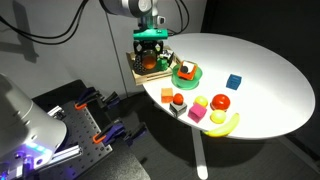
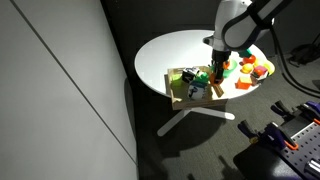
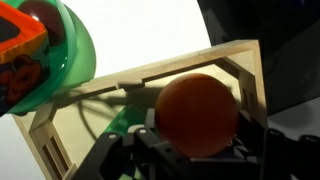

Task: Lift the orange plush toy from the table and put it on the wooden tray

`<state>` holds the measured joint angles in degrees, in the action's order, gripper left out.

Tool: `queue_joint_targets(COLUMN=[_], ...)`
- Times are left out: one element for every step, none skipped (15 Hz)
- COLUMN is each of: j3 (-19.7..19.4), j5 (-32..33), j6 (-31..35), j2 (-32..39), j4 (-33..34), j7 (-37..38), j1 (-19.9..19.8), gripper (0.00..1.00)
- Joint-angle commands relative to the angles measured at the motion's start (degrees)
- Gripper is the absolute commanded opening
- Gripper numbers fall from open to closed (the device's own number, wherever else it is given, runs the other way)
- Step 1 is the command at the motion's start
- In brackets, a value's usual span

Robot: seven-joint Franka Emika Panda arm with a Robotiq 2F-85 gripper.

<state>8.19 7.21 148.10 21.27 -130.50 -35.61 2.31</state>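
The gripper [image 1: 150, 57] is clasping the orange plush toy [image 3: 197, 112] between jaws closed onto its sides, over the wooden tray [image 3: 62, 118], with the green plate [image 3: 72, 52] just beside that tray.

The small rounded orange plush toy [image 3: 197, 110] looks matt and soft, though blur hides any nap. The square light-brown wooden tray [image 3: 180, 72] shows pale, bare grain. The round green plate [image 3: 75, 55] is glossy, smooth plastic. The round white tabletop [image 1: 265, 75] is smooth, matt.
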Motion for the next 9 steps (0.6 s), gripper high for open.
queue_joint_targets(j3=[0.7,0.7,0.7,0.9,1.2,1.5,1.9,2.1,2.3], j5=[0.6,0.8,1.0,1.0,0.6,0.2,-0.2,-0.3,-0.4], j6=[-0.9,-0.7,-0.4,-0.6,-0.9,-1.5,-1.6,-1.8,-1.9], j2=[2.0,2.5,3.1,3.6,4.1,4.5,4.9,5.3,5.7], j4=[3.8,4.6,5.5,6.4,7.4,8.4,9.3,10.1,11.0], j7=[3.7,4.3,5.1,5.5,5.7,5.8,6.0,6.3,6.5], j1=[0.9,1.1,1.4,1.6,1.6,1.6,1.4,1.4,1.3], gripper=[0.54,0.54,0.54,0.54,0.54,0.54,0.54,0.54,0.54])
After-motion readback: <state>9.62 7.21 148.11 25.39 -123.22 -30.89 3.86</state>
